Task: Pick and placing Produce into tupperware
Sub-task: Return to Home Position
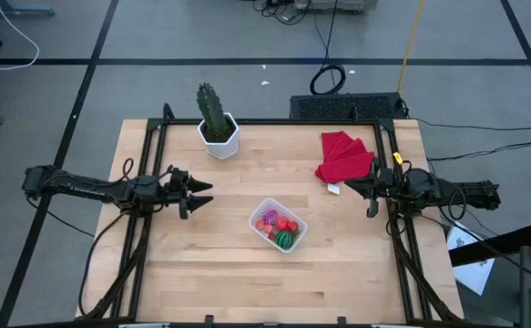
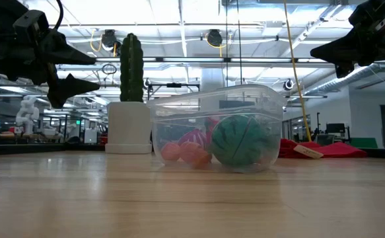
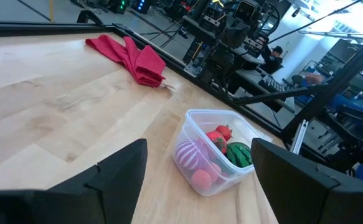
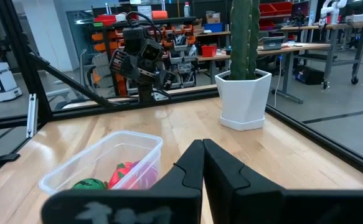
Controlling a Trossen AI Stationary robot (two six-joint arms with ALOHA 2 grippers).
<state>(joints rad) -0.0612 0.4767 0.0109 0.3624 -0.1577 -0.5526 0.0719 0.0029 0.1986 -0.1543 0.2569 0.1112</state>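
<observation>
The clear tupperware (image 1: 279,225) stands on the table's middle. Inside it lies the produce: a green striped melon (image 1: 286,239), a purple ridged piece (image 1: 270,219) and red and pink berries (image 1: 286,224). In the low view the melon (image 2: 240,141) rests against the container's wall. My left gripper (image 1: 205,192) hovers open over the table's left side, pointing toward the tupperware (image 3: 213,152). My right gripper (image 1: 349,188) hovers shut at the table's right side, above the wood; its fingers (image 4: 203,163) are pressed together with nothing between them.
A green cactus in a white hexagonal pot (image 1: 219,133) stands at the far edge, left of centre. A red cloth (image 1: 344,155) lies at the far right, just beyond my right gripper. Bare wood spreads along the near edge.
</observation>
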